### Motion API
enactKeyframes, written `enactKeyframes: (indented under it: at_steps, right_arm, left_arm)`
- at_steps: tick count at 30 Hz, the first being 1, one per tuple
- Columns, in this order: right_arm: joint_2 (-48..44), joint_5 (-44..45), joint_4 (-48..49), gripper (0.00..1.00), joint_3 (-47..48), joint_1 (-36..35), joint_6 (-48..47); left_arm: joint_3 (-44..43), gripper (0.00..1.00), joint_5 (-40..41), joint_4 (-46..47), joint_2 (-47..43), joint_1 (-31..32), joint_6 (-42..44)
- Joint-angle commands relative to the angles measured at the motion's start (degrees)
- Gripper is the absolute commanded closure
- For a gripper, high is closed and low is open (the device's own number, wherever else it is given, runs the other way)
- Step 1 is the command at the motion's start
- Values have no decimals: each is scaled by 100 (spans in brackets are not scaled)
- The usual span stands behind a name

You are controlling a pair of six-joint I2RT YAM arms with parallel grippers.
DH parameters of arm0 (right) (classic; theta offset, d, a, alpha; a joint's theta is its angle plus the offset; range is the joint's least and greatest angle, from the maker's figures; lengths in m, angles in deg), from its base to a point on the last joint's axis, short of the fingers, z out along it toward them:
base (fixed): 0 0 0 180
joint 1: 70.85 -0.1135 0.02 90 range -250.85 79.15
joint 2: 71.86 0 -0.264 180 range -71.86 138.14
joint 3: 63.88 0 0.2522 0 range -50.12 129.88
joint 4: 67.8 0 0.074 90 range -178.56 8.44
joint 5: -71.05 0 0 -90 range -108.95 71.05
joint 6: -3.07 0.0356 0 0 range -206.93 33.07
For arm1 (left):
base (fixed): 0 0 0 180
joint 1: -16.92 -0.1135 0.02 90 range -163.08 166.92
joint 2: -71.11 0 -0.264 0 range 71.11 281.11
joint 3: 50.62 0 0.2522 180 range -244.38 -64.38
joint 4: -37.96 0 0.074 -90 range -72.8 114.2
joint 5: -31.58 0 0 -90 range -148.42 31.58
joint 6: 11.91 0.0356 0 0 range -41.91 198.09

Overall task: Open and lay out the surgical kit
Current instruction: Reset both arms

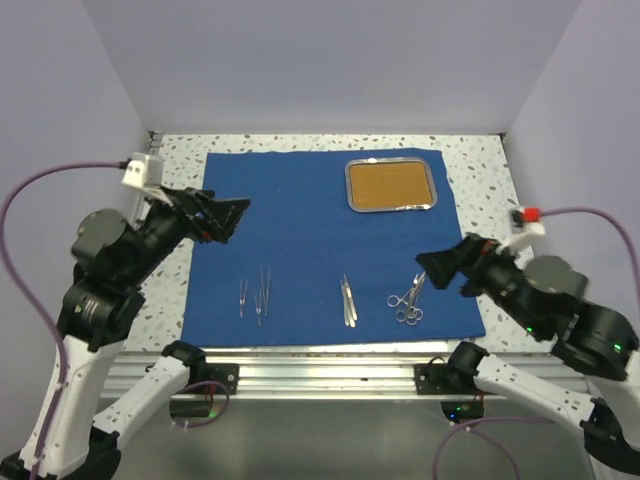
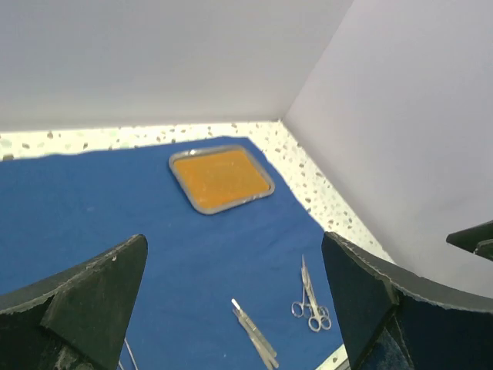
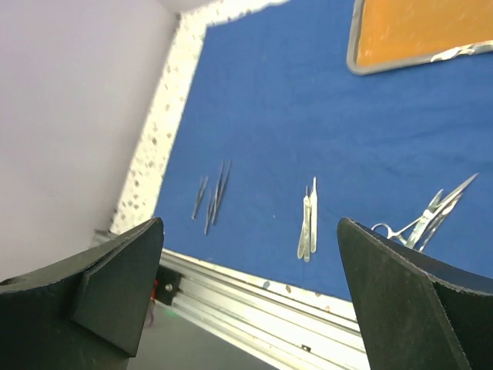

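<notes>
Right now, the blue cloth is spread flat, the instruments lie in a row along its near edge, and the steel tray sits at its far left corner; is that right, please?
Not quite: the steel tray sits near the far right corner of the blue cloth, not the left, as the top external view shows. The rest holds.

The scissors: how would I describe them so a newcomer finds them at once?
Find the blue cloth; a row of silver instruments lies along its near edge. The scissors are the rightmost cluster, nearest the right gripper, and alone have ring handles.
</notes>
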Motion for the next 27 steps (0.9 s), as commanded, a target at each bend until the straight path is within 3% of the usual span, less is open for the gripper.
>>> enactKeyframes:
  at_steps: [1, 7, 15, 27]
  right_arm:
    - [-562, 518, -804, 1, 165, -4, -84]
    - [-1276, 684, -1446, 1, 499, -4, 12]
    - [-1443, 1212, -2071, 1, 825, -4, 92]
    - [-1172, 1581, -2307, 1, 1132, -21, -40]
  left_arm:
    - [256, 0, 123, -205, -142, 16, -71]
    - [151, 0, 669, -954, -573, 8, 333]
    - [-236, 0, 959, -1438, -345, 8, 606]
    - [-70, 0, 1319, -1237, -134, 8, 861]
